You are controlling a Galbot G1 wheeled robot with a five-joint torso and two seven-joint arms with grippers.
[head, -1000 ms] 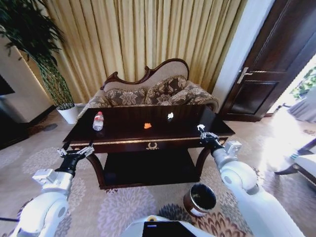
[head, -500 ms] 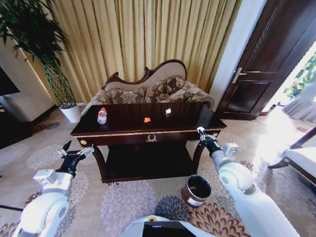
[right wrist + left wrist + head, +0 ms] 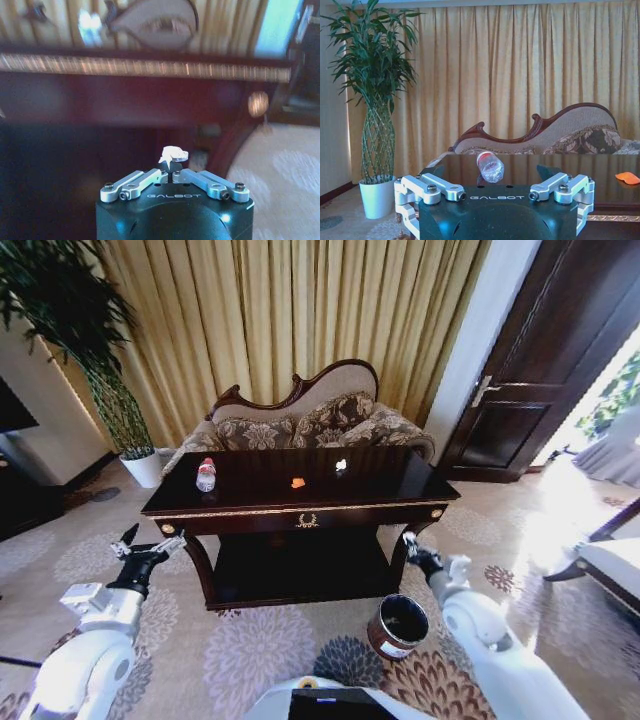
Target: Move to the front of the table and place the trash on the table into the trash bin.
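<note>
Table (image 3: pixel 300 512): dark glossy wood, gold trim, gold emblem on front, curved legs. On top: clear plastic bottle (image 3: pixel 206 475) near left end, orange crumpled scrap (image 3: pixel 298 482) and white crumpled scrap (image 3: pixel 341 466) near middle.

Trash bin (image 3: pixel 398 626): round, brown, white label, on patterned carpet by table's right front leg.

Left gripper (image 3: pixel 142 551): fingers spread, empty, "GALBOT" on body, before left corner.

Right gripper (image 3: pixel 409 543): fingers closed together, beside right leg.

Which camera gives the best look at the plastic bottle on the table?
The left wrist view: the bottle lies close, beyond the left hand, its ribbed body clear. The head view shows it small on the table. The right wrist view faces the table's front.
</note>
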